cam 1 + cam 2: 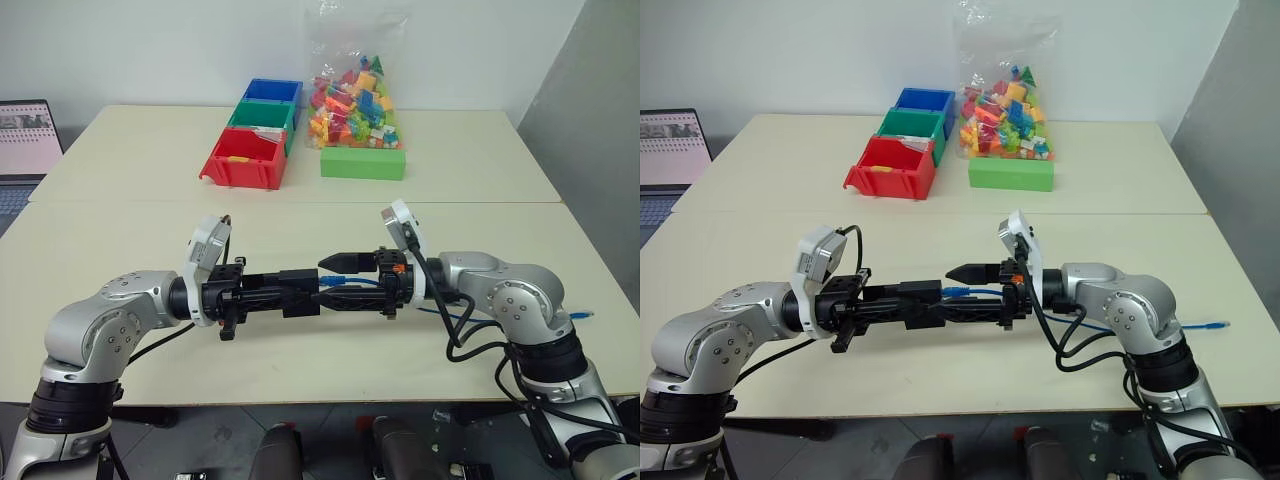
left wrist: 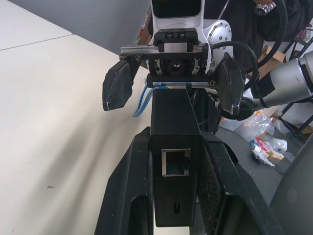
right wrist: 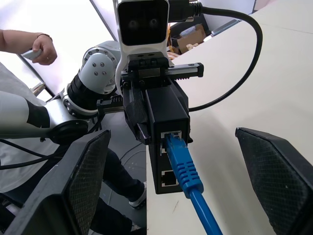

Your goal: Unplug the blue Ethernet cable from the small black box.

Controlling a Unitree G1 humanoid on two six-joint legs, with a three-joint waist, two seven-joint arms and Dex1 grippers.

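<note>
My left tool [image 1: 268,291] is clamped on the small black box [image 3: 166,122], holding it level above the desk [image 1: 120,230] with its port face turned toward my right tool [image 3: 171,196]. The blue cable [image 3: 188,178] is plugged into the upper port. My right tool stands wide apart, straddling the plug without touching it.

I judge the box light and rigid, the cord limp, so pulling the cord would only stretch it. I would pinch the ribbed blue boot just behind the plug, where the latch tab likely needs squeezing.

The right wrist view shows the seated plug and an empty port beneath; the left wrist view shows the box's opposite face, another empty port.
</note>
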